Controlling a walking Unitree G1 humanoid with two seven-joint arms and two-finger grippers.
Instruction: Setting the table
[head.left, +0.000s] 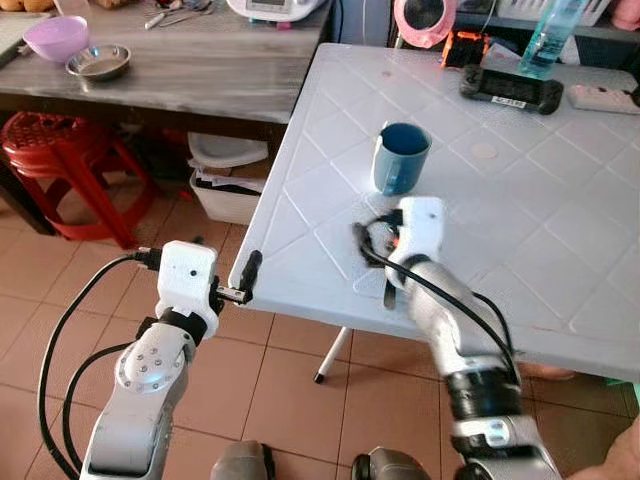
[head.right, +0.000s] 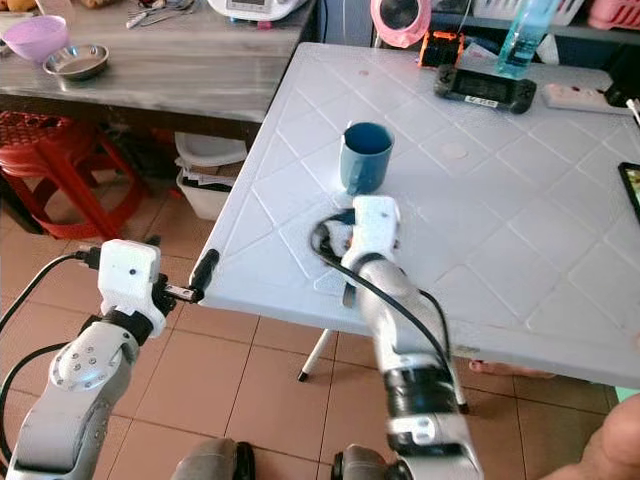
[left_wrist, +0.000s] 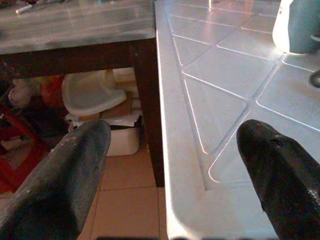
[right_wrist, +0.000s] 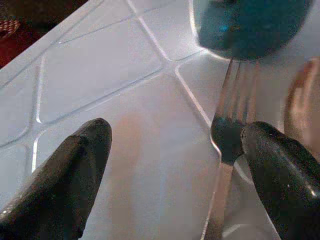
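Fork (right_wrist: 227, 165) lies under my released right claw (right_wrist: 175, 150), just beside one finger, handle toward me, tines pointing at the blue mug (head.left: 400, 157).

Head stereo pair looks steeply down from above onto white diamond-patterned plastic table (head.left: 500, 210). Wrist cameras sit low, close to that tabletop; both catch the blue ceramic mug (head.left: 400, 157).

light: bright, even daylight
glare: sheen on white table (head.left: 520, 200)
focus: head views sharp; right wrist view blurred, soft up close
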